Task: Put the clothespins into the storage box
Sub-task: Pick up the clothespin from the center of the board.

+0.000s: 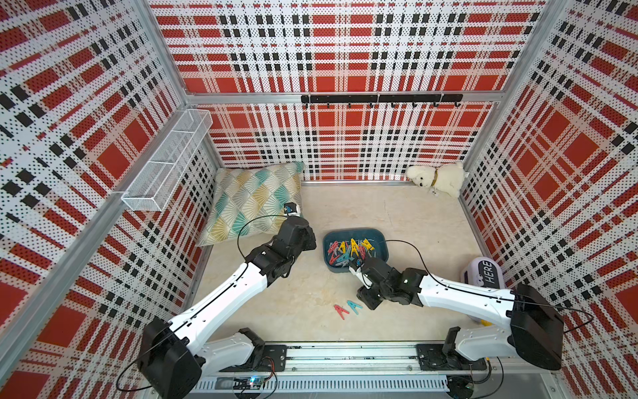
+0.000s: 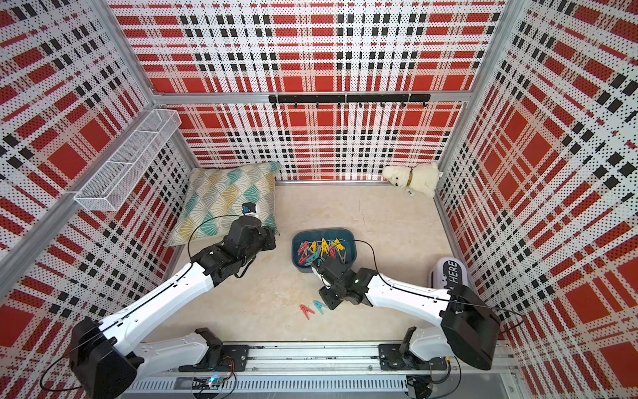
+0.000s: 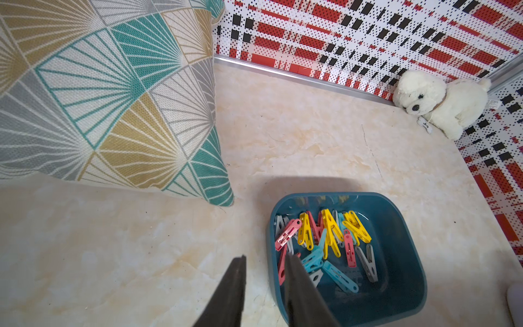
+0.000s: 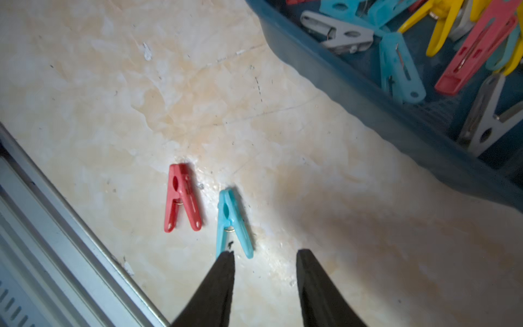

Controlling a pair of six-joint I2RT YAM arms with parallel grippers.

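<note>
The right gripper (image 4: pixel 265 254), jaws partly open and empty, points at the blue clothespin (image 4: pixel 232 223) just ahead of one jaw tip, with the red clothespin (image 4: pixel 182 198) beside it, evidently to collect these last two for the storage box (image 4: pixel 368 93) off to one side; the left gripper (image 3: pixel 265 258) hovers narrowly parted, empty.

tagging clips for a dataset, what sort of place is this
Probably a staged robot test booth, not a real room: plaid perforated walls, arms on a metal rail, and props like a pillow and plush dog.

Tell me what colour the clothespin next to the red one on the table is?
That clothespin is teal-blue; the right wrist view shows it best.
</note>
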